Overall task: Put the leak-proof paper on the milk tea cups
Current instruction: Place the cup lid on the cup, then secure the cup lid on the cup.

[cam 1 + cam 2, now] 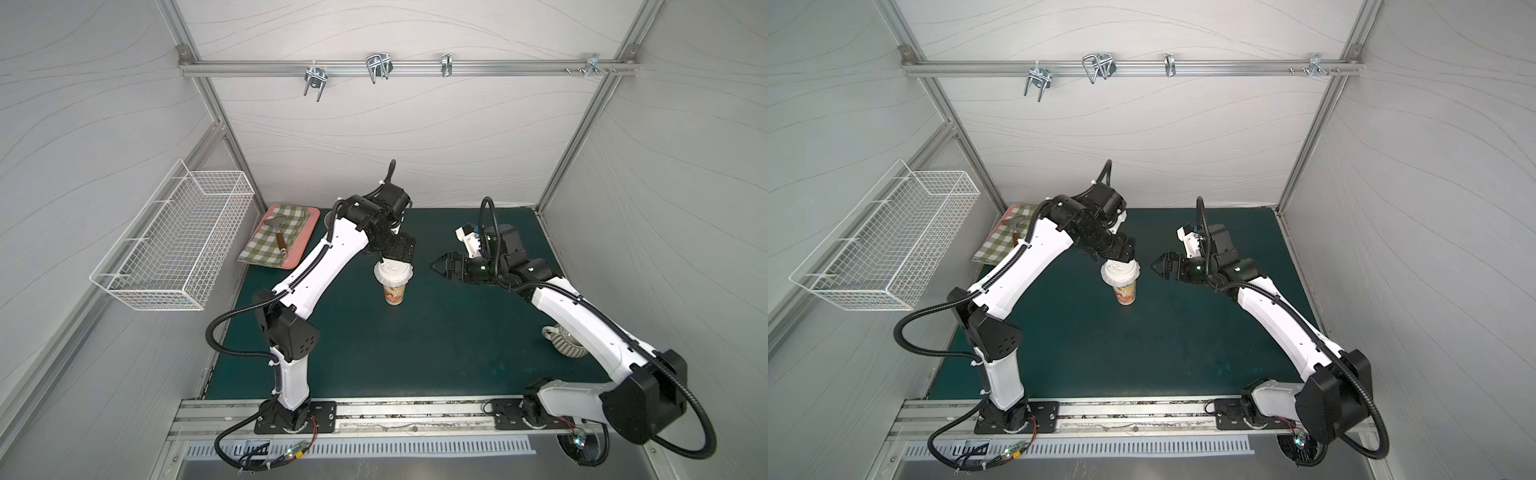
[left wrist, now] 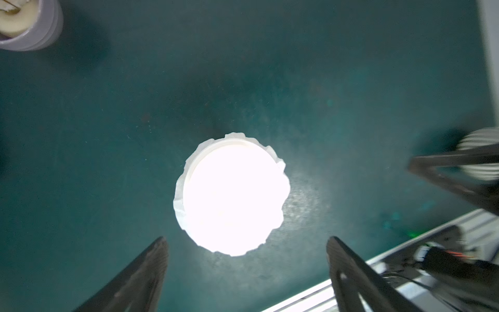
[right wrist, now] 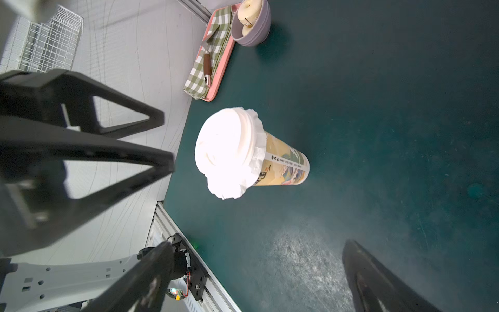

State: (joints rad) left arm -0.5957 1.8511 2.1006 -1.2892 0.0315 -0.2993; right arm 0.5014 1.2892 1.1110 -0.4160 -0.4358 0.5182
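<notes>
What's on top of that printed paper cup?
A white lid caps the cup; the leak-proof paper pokes out, crinkled, beneath it. The cup's inside is covered.

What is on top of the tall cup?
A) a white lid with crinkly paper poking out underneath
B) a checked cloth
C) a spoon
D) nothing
A: in the right wrist view a white lid caps the cup, with the leak-proof paper showing its crinkled edge beneath it.

The milk tea cup (image 3: 286, 167) stands just ahead of the right gripper (image 3: 258, 243), jaws spread wide and touching nothing. The leak-proof paper (image 3: 258, 155) frills out beneath a white lid (image 3: 224, 146). A pink tray (image 3: 216, 93) lies farther ahead.
</notes>
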